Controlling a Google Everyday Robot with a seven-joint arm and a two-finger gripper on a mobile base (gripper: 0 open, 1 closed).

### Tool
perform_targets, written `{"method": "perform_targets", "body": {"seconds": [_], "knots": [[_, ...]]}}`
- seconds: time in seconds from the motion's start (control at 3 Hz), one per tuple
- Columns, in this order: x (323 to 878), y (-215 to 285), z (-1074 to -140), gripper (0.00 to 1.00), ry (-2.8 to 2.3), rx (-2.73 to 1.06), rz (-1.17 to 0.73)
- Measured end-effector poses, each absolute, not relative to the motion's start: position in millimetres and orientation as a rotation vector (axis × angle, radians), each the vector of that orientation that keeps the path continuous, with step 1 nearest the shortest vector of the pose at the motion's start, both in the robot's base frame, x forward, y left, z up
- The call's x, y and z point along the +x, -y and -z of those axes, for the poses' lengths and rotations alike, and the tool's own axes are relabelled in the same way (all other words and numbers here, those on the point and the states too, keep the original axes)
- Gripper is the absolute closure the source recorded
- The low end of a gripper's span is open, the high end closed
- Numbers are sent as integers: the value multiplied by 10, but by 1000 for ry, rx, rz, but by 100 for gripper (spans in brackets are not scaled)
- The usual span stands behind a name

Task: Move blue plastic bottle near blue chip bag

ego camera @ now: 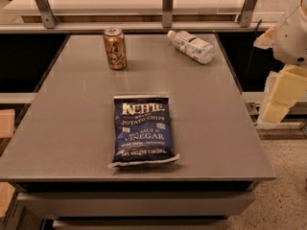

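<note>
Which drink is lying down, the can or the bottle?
The blue plastic bottle, back right, lies on its side; the gold can stands upright. The gripper hangs beyond the right edge of the table.

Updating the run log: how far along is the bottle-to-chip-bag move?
Done: nothing visible. The blue plastic bottle lies on its side at the far right of the table, apart from the blue chip bag near the front edge. In hand: nothing; the gripper hangs right of the table, away from the bottle. Left: reach, grasp, carry, set down beside the bag.
</note>
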State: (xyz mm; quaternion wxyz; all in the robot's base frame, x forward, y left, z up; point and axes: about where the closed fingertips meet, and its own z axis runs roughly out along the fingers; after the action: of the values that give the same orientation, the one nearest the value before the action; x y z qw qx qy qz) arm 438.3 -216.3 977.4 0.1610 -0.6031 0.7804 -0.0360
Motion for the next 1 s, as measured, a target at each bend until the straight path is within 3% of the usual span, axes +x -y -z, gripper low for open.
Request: {"method": "perform_targets", "body": {"seconds": [1.0], "knots": [[4594, 2152, -10091, 0, -2201, -1745, 177]]}}
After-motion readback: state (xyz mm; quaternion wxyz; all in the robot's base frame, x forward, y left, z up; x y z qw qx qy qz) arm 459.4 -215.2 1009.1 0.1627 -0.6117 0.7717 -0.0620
